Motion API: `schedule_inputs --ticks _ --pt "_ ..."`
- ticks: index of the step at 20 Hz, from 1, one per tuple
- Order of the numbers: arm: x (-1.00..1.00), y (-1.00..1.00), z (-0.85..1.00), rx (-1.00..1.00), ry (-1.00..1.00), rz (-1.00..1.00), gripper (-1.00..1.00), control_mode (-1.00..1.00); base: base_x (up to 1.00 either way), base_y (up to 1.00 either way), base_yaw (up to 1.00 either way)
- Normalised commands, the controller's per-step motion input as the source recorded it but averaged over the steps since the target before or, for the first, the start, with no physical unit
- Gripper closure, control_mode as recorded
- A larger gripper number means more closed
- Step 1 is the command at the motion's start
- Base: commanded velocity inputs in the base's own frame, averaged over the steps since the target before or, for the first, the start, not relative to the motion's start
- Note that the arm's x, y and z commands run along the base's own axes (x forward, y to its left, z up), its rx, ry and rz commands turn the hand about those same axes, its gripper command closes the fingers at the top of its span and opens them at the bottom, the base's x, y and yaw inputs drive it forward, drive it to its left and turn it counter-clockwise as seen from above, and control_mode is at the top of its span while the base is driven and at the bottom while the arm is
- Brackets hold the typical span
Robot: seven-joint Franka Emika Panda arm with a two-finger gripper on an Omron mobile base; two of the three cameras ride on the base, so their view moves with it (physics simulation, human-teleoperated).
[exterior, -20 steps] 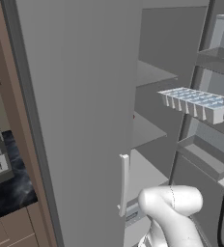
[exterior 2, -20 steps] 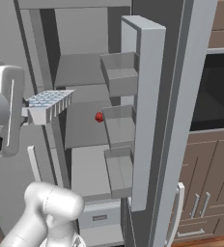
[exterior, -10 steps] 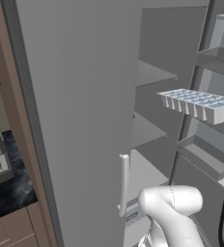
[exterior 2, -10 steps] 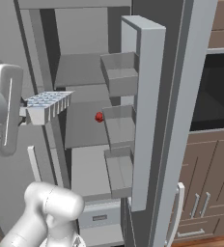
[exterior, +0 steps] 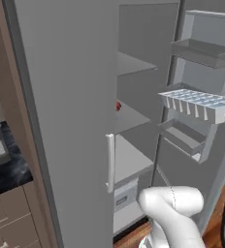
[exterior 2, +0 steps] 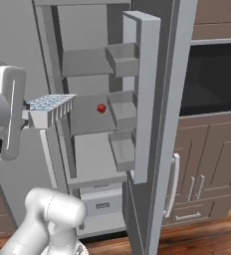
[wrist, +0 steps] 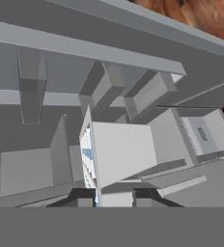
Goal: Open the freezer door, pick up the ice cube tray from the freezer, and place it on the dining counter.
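Beyond the held-out hand, the grey freezer shelves (exterior 2: pixel 90 62) are sitting open to view, stacked one above another. On the middle shelf (exterior 2: pixel 90 122), a small red object (exterior 2: pixel 101 108) is lying alone, well past the hand and slightly below its level. Off to the hand's side, the door's shelf bins (exterior 2: pixel 121 60) are hanging in a column.

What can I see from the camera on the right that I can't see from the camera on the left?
Only the right base view shows the dark oven and the brown cabinet doors under it. Only the left base view shows a black marble worktop. Both show the ice cube tray held in the air, the open freezer door, and a small red thing on a shelf.
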Motion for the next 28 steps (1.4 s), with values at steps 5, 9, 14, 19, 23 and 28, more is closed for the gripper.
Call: schedule_inputs --ticks 5,9,14,19,23,28 --pt "0.00 0.00 0.00 0.00 0.00 0.00 1.00 1.00 -0.80 0.34 -0.27" --pt "0.00 0.00 0.00 0.00 0.00 0.00 1.00 1.00 -0.77 0.45 -0.29" --pt "0.00 0.00 0.00 0.00 0.00 0.00 1.00 1.00 -0.81 0.35 -0.43" --pt "0.00 0.00 0.00 0.00 0.00 0.00 1.00 1.00 -0.73 0.04 -0.66" --pt "0.00 0.00 0.00 0.00 0.00 0.00 1.00 1.00 -0.73 0.00 -0.77" --pt "0.00 0.00 0.00 0.00 0.00 0.00 1.00 1.00 -0.70 0.00 -0.80"
